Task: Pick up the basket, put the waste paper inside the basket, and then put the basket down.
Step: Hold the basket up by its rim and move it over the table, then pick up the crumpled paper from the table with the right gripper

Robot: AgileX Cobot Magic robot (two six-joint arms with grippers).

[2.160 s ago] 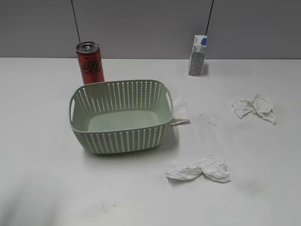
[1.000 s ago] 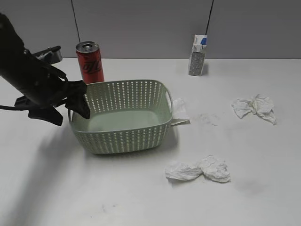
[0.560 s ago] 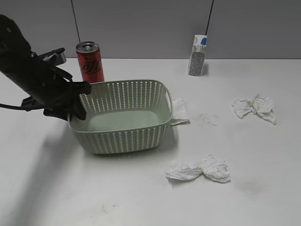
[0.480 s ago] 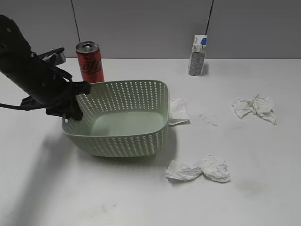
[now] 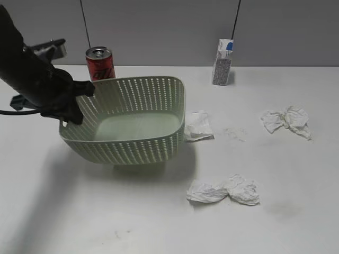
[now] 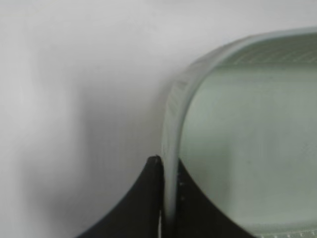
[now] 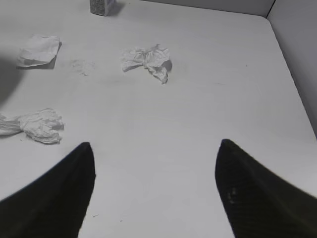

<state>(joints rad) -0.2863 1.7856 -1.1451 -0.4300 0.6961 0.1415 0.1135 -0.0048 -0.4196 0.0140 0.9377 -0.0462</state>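
Note:
The pale green basket [image 5: 132, 119] hangs tilted above the table, its left end raised. My left gripper [image 5: 74, 103] is shut on the basket's left rim [image 6: 171, 163]. Three pieces of waste paper lie on the table. A flat squarish one [image 5: 198, 126] lies right of the basket. A wad [image 5: 224, 190] lies in front. Another wad [image 5: 287, 120] lies at the far right. All three show in the right wrist view: the flat one [image 7: 38, 49], the front wad [image 7: 34, 125] and the far wad [image 7: 147, 60]. My right gripper [image 7: 153, 163] is open and empty above bare table. It is outside the exterior view.
A red can [image 5: 100, 63] stands behind the basket's left end, close to my left arm. A small white-and-blue carton [image 5: 223, 62] stands at the back, and also shows in the right wrist view [image 7: 101, 6]. The table's right edge [image 7: 292, 74] is near.
My left arm came in from the left, closed on the basket's left rim and lifted it. The basket moved left and up, uncovering the flat paper.

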